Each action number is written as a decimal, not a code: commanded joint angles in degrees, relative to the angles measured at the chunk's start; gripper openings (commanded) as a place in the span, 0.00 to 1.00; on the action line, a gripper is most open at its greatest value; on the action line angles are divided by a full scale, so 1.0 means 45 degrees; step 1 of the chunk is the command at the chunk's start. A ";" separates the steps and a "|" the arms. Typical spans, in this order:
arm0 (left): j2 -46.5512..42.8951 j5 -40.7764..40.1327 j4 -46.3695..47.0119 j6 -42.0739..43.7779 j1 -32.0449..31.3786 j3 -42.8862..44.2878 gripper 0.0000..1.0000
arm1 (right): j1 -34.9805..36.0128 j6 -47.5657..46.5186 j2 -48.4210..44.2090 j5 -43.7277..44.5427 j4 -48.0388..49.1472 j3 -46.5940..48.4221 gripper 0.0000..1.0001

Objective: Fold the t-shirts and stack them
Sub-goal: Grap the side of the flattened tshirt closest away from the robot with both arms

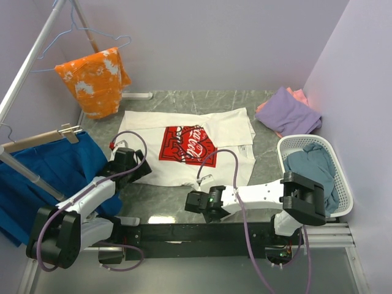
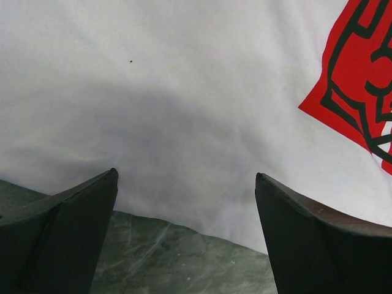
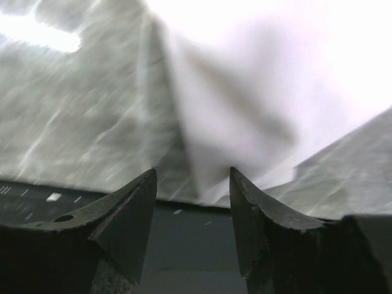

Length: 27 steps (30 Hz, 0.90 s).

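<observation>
Right gripper (image 3: 192, 171): jaws partly apart, a folded corner of the white t-shirt (image 1: 144, 138) lying between them, not pinched.
Left gripper (image 2: 185, 174): wide open over the same shirt's left edge, holding nothing.
White t-shirt: flat on the table (image 1: 245, 101) (red print up).
Grey-blue t-shirt (image 1: 315, 168): in the basket (image 1: 300, 139), right side.
Purple t-shirt (image 1: 288, 113): far right, on top of the salmon t-shirt (image 1: 299, 95).

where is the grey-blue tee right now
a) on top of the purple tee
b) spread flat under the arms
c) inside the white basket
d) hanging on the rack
c, the grey-blue tee lies bunched inside the white basket on the right, apart from the purple tee behind it.
</observation>
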 commanded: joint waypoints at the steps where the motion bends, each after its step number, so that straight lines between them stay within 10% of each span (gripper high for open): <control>1: 0.0126 0.0080 0.0340 0.0134 -0.0040 0.0345 1.00 | -0.0409 0.0134 -0.0598 0.1432 -0.0242 -0.0543 0.59; 9: 0.0340 0.0178 0.0341 0.0193 -0.0040 0.0423 0.99 | -0.0624 -0.0218 0.0319 0.0983 0.0167 -0.0836 0.55; 15: 0.0477 0.0217 0.0380 0.0232 -0.0040 0.0481 0.99 | -0.0605 -0.0139 -0.0050 0.1177 0.0168 -0.0915 0.00; 27: 0.0731 0.0353 0.0301 0.0349 -0.0040 0.0599 0.99 | -0.1150 -0.0603 -0.3643 0.2409 -0.1415 0.0296 0.00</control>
